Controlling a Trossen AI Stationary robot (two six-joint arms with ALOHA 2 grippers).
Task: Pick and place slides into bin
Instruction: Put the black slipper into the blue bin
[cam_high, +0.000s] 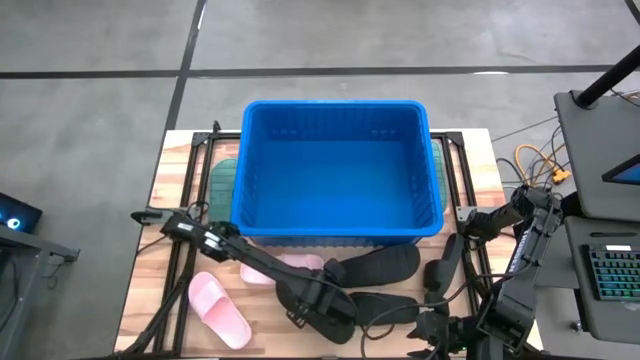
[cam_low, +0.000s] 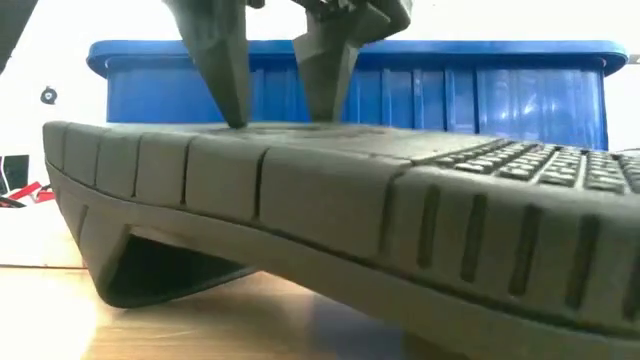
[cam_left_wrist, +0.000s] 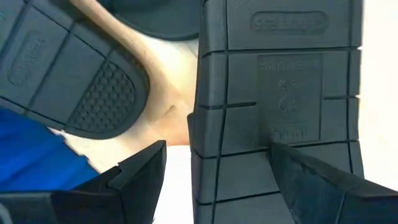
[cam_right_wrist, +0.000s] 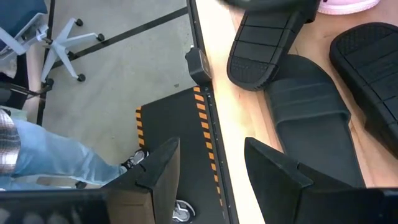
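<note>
1. The left gripper (cam_high: 318, 312) is positioned over an overturned black slide (cam_left_wrist: 273, 93) lying on the bench (cam_high: 172, 200) just in front of the bin (cam_high: 335, 172). Its fingers are spread apart, and the ribbed sole is not yet clamped.
2. In the low view, both fingertips (cam_low: 235, 95) are seen at, or just above, the sole's upper face; contact cannot be confirmed. One finger is best passed over each long side of the sole before closure, so that the foam is pinched across its width.
3. The foam is judged to be compliant; closure should be made firmly, and the lift taken straight up.
4. The bin stands empty, its front wall close behind the slide. The rolled rim is judged to need full clearance before travel over the bin.
5. Further black slides (cam_high: 385, 266) lie just beside the target, a pink slide (cam_high: 220, 310) lies farther from the bin toward the bench's front edge, and a green mat shows from under the bin at its left and right sides. Little open room remains around the target.
6. The right gripper (cam_right_wrist: 211, 163), fingers apart, waits off the bench's edge, well clear of the bin.
</note>
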